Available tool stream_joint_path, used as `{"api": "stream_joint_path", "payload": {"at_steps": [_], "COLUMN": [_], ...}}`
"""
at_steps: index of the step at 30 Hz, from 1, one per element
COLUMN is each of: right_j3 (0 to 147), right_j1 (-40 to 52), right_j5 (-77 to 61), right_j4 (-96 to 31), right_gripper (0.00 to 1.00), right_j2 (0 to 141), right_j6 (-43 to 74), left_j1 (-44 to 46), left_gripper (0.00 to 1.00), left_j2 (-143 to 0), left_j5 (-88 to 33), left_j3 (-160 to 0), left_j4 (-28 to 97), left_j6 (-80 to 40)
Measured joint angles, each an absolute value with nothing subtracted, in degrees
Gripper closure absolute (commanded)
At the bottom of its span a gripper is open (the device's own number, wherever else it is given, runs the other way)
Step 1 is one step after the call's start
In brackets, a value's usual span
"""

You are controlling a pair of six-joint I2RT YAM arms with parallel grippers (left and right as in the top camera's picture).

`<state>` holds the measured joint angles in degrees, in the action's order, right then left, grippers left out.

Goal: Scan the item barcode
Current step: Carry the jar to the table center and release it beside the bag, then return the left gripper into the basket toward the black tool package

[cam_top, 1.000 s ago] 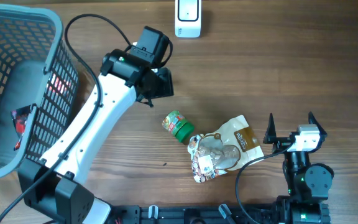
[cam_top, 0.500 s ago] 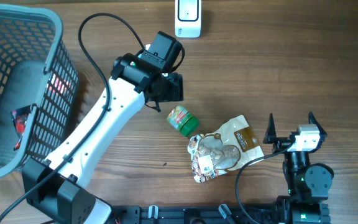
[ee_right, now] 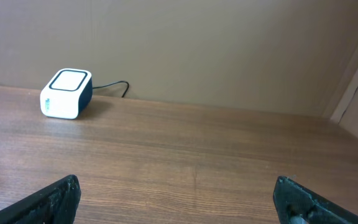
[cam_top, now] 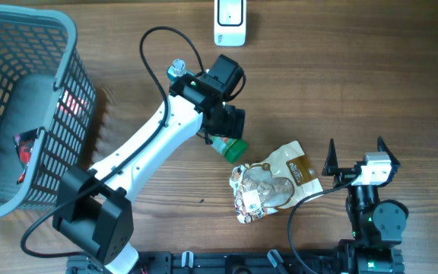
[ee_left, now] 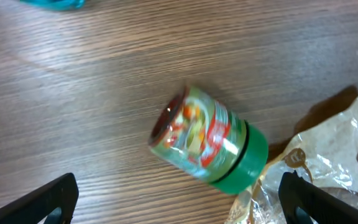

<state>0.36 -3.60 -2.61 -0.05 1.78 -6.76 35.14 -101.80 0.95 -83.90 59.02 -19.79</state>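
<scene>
A small clear jar (ee_left: 207,140) with a green lid and a red-and-green label lies on its side on the wooden table. My left gripper (ee_left: 179,202) hangs just above it, open, fingertips (ee_left: 51,199) wide apart and touching nothing. From overhead, only the jar's lid end (cam_top: 234,149) shows below the left gripper (cam_top: 226,135). The white barcode scanner (cam_top: 230,21) stands at the table's far edge, also in the right wrist view as the scanner (ee_right: 67,93). My right gripper (cam_top: 356,156) rests open and empty at the near right.
A crinkled snack bag (cam_top: 272,184) lies right beside the jar's lid, its edge (ee_left: 340,155) in the left wrist view. A grey mesh basket (cam_top: 59,46) holding a few items stands at the left.
The left arm has swung right, coming over the jar, and its jaws have opened wider. The jar has shifted slightly right. The right arm has not moved.
</scene>
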Motion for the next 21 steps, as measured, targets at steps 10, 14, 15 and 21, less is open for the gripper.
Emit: {"api": "stream_joint_path", "payload": {"at_steps": [10,14,15,21], "right_j3": [0.4,0.4,0.4,0.4], "right_j1": [-3.6,-3.6,-3.6,-3.6], "right_j5": [-2.6,-2.6,-2.6,-2.6], "right_j4": [-0.1,0.0,-0.1,-0.1], "right_gripper": [0.00,0.00,0.00,0.00], "right_j2": [1.8,1.8,1.8,1.8], "right_j6": [-6.8,-6.8,-6.8,-6.8], "left_j1": [35.1,31.5,29.1,-5.5], "left_gripper": [0.00,0.00,0.00,0.00], "left_j2": [-101.4,-96.3,-93.6,-80.4], "left_j5": [0.6,5.2,7.4,13.9], "left_j3": [-86.0,-97.8,-103.3,-118.0], "left_j4": [61.2,66.1,68.3,78.1], "left_j6": [-13.3,-15.9,-17.2,-21.4]}}
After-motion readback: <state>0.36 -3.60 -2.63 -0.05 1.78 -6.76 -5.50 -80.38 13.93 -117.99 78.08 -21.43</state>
